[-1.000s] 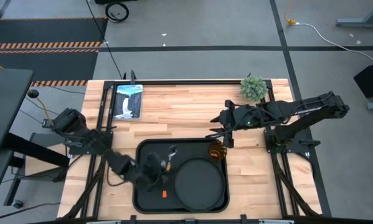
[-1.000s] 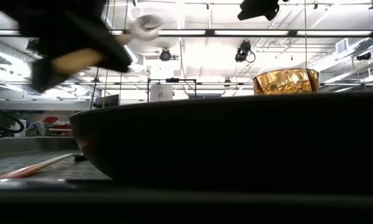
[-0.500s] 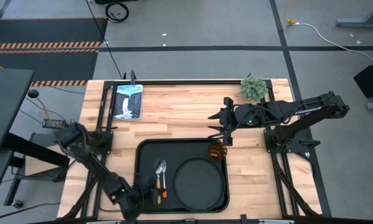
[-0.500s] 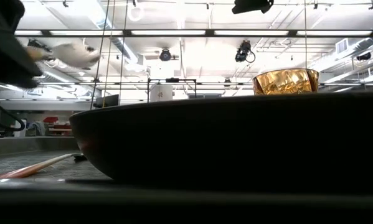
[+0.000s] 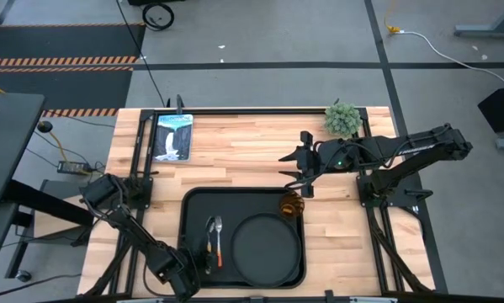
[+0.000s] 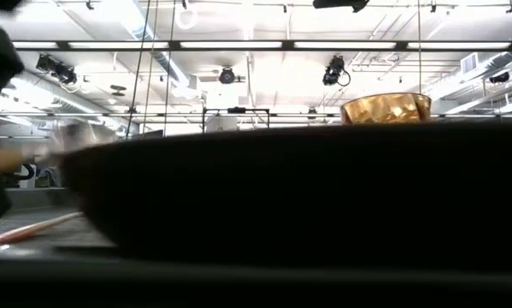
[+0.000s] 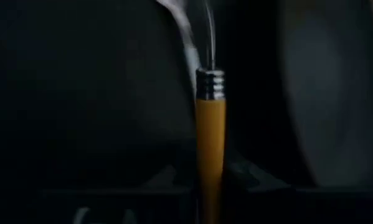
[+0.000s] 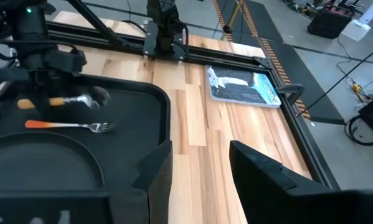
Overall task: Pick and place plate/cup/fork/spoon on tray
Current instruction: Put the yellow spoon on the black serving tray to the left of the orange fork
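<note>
The black tray (image 5: 188,210) holds the round black plate (image 5: 267,247) and the amber cup (image 5: 291,204) at its far right corner. The fork (image 5: 220,246) lies flat on the tray floor left of the plate, and it also shows in the right wrist view (image 8: 68,126). My left gripper (image 5: 203,259) is shut on the spoon (image 5: 209,231) just left of the fork. My right gripper (image 5: 302,172) is open and empty above the table beyond the tray's far edge, near the cup. My left gripper pinches the spoon's orange handle (image 7: 210,155) between its two fingers (image 7: 167,183), short of the silver ferrule (image 7: 210,84). It comes from above, fingers across the handle. The handle's free end (image 8: 24,104) sticks out behind. The spoon (image 8: 89,96) is level, just above the tray floor.
A picture card (image 5: 172,136) lies at the table's far left and a small green plant (image 5: 342,119) at the far right. Bare wood lies between the tray's far rim and these. Black frame rails run along the table's sides.
My left gripper has carried the spoon from over the tray's middle toward the table's near edge and down, low beside the fork, keeping it level. The tray with the plate and cup has slid slightly toward the table's left.
</note>
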`<state>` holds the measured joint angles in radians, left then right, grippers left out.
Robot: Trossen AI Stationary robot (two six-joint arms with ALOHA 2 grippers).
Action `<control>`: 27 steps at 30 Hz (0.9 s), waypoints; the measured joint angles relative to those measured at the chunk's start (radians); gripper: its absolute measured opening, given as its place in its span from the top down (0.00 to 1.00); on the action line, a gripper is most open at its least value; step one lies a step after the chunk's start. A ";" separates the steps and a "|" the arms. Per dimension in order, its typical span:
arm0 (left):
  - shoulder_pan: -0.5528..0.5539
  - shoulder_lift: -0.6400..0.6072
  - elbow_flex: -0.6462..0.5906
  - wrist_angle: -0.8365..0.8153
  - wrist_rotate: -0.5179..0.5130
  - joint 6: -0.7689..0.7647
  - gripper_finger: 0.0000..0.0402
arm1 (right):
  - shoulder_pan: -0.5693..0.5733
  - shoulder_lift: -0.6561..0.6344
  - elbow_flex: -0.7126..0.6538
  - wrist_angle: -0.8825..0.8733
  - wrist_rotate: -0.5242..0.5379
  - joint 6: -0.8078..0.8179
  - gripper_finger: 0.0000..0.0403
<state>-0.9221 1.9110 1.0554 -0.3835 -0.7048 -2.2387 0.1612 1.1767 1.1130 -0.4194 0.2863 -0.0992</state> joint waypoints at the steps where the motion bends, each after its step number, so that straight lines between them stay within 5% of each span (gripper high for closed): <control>1: 0.002 0.000 -0.001 -0.019 0.027 -0.006 0.89 | 0.000 0.000 0.000 0.000 0.000 0.001 0.59; 27: -0.008 -0.041 -0.001 -0.069 0.012 -0.003 0.93 | 0.000 0.000 0.000 -0.001 -0.024 0.017 0.59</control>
<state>-0.9303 1.8702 1.0542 -0.4526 -0.6923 -2.2419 0.1616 1.1767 1.1130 -0.4206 0.2624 -0.0818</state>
